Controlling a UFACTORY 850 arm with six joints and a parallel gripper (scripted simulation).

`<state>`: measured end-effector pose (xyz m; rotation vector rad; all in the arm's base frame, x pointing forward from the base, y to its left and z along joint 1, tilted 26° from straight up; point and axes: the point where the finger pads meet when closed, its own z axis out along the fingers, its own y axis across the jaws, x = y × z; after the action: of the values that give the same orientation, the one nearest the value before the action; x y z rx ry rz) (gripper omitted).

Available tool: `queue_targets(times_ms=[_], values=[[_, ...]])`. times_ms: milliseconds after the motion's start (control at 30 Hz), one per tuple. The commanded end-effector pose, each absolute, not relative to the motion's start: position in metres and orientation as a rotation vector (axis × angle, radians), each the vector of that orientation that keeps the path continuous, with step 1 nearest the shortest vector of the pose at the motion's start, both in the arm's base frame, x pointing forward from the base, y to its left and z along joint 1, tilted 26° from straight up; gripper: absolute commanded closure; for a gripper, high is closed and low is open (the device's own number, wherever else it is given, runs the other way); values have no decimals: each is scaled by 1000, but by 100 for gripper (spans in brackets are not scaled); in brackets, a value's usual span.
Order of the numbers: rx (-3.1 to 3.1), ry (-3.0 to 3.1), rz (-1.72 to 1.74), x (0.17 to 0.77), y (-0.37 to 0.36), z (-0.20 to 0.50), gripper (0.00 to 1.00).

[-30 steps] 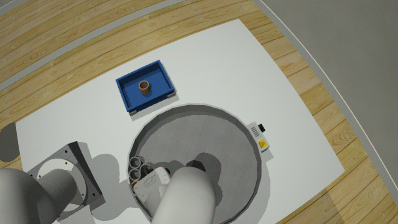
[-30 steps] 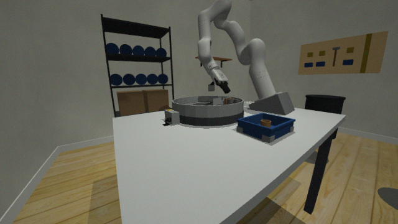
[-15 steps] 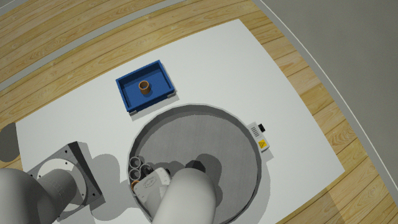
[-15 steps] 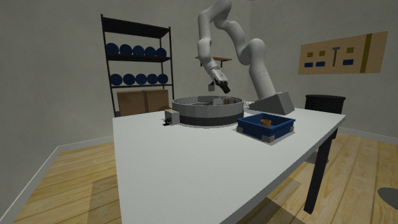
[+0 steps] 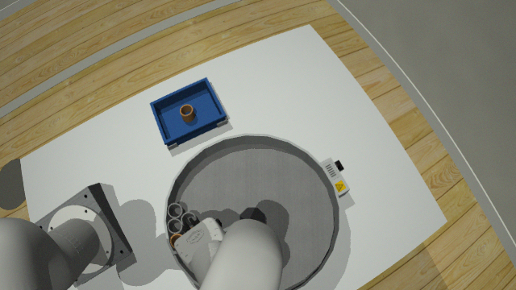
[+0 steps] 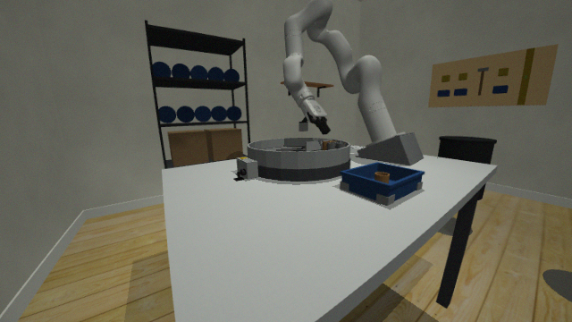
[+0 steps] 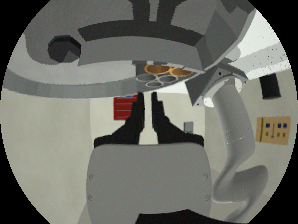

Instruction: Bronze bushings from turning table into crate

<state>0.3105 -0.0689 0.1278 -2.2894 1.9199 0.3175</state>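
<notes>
In the exterior view the white table (image 5: 282, 80) (image 6: 268, 233) lies nearest, its edge running off toward the right. On it sits the blue crate (image 5: 178, 91) (image 6: 362, 184), holding one bronze bushing (image 5: 188, 118) (image 6: 382, 178) upright, with bare crate floor around it. Behind comes the round turning table (image 5: 250, 173) (image 6: 299, 158) (image 7: 50, 90); a strip of white tabletop separates it from the crate, and a small control box (image 5: 335, 177) (image 6: 247, 168) stands at its rim. The top view shows three steel bushings (image 5: 175, 225) (image 7: 167, 80) bunched beside the wall and just one more bronze one, partly covered by the gripper (image 5: 197, 238) (image 6: 326, 131) (image 7: 147, 99). The wrist view reveals two bronze bushings (image 7: 158, 69) in that bunch. Much of the turning table's floor is open beyond the bunch. The exterior view shows the gripper above the rim; its fingers stand close together, a narrow gap between them, holding nothing. Farther back is the arm's wedge base (image 5: 126, 250) (image 6: 413, 148) (image 7: 197, 97). Against the wall stands a black shelf rack (image 6: 197, 83) with ten blue rounds (image 6: 161, 70), five per row, and two brown boxes (image 6: 188, 148) below.
</notes>
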Motion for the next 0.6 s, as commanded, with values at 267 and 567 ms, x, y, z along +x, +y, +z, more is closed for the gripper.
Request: queue_targets(times_ms=[267, 567], values=[[-2289, 1919, 316, 312, -79, 108, 90], [-2289, 1919, 316, 312, -79, 108, 90]])
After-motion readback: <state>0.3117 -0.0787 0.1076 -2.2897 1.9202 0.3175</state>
